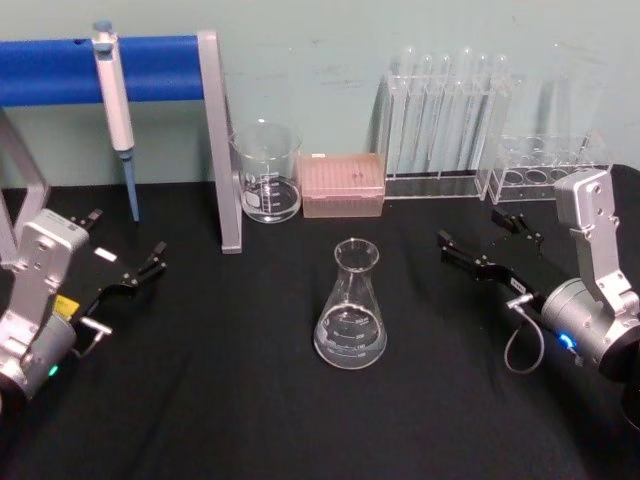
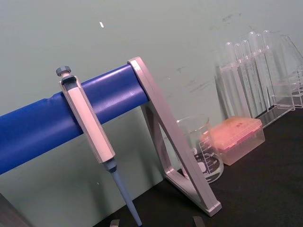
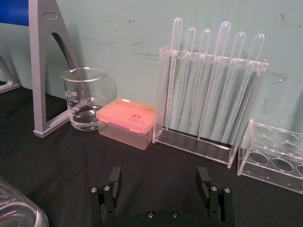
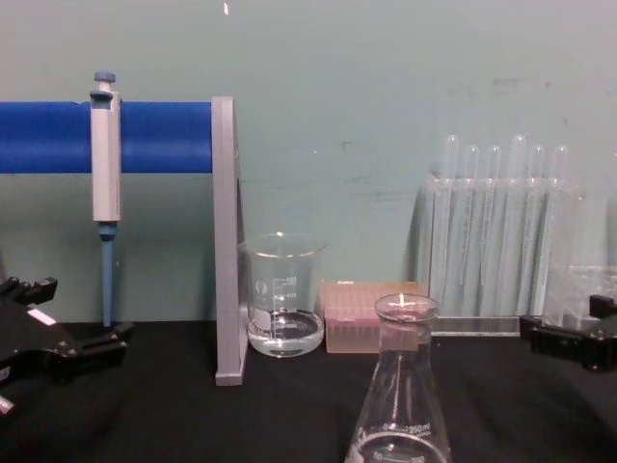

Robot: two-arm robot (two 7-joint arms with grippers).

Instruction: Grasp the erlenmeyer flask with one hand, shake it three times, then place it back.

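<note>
Standing nearest the head camera, the flask (image 1: pixel 351 305) rests upright on the black table (image 1: pixel 220 400) at about the middle of the work area, free of both grippers. A white "250 ml" mark reads near its base in the chest view.

At 3 o'clock from the flask sits the right gripper (image 1: pixel 487 246), near but not touching it. Its two black fingers (image 3: pixel 115 176) stand wide apart in the right wrist view and hold nothing, with the flask's glass wall showing at a corner of that view.

At 9 o'clock, well apart from the flask, the left gripper (image 1: pixel 130 262) is held well above the table. Its fingers are spread and empty. A small white label sits on its body, but the print cannot be read.

At 11 o'clock from the flask stands a glass beaker (image 1: pixel 267 172) with white graduation marks too small to read. Just beside it lies a pink tip box (image 1: pixel 343 184). At 1 o'clock is a clear rack of upside-down test tubes. A pipette (image 1: pixel 116 115) hangs on a stand with a blue bar (image 1: pixel 60 68) at 10 o'clock.
</note>
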